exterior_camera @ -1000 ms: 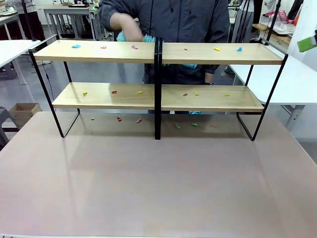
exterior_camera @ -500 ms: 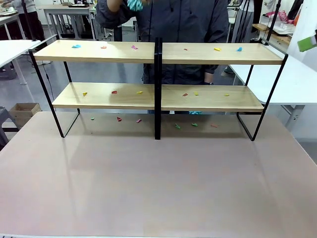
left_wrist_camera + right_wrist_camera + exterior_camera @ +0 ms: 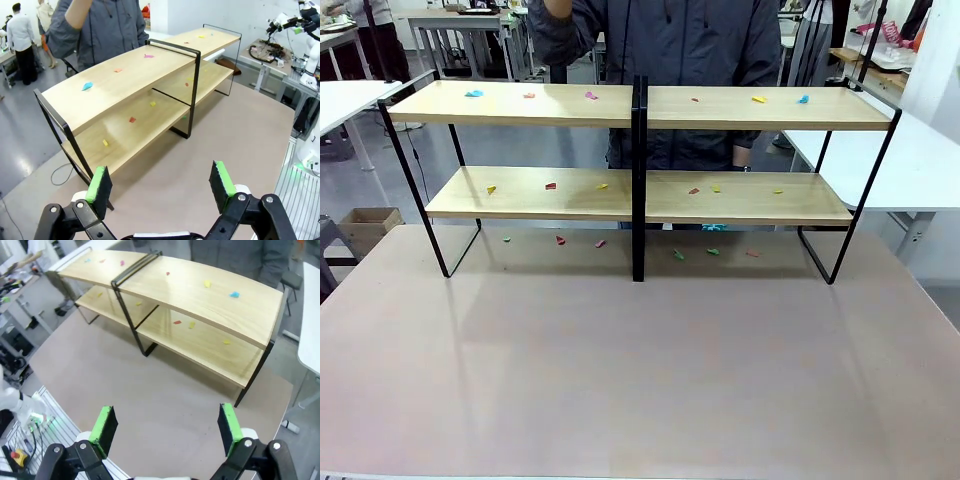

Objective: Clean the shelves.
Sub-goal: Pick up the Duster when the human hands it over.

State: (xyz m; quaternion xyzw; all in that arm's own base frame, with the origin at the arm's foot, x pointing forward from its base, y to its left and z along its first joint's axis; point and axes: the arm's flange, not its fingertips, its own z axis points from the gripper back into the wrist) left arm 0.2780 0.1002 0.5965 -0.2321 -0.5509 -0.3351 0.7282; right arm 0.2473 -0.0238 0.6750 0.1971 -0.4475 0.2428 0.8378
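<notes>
Currently left gripper (image 3: 160, 181) and right gripper (image 3: 167, 426) both gape wide, empty; 2-tier light-wood black-framed shelves (image 3: 520, 104) on beige tabletop (image 3: 640, 370) carry small coloured scraps (image 3: 473, 93); grey-jacketed person (image 3: 670, 40) behind.

A beige tabletop (image 3: 640, 380) takes up the near part of the room. A white table (image 3: 345, 100) stands at the left and another white table (image 3: 920, 160) at the right. The floor (image 3: 375, 180) is smooth and grey, and an open cardboard box (image 3: 370, 228) sits on it by the left one. Farther back are grey desks (image 3: 455, 25) on thin metal legs. From the left wrist, a plain white wall (image 3: 240, 15) rises behind a cluttered workbench (image 3: 267, 52). The light is bright and even.
</notes>
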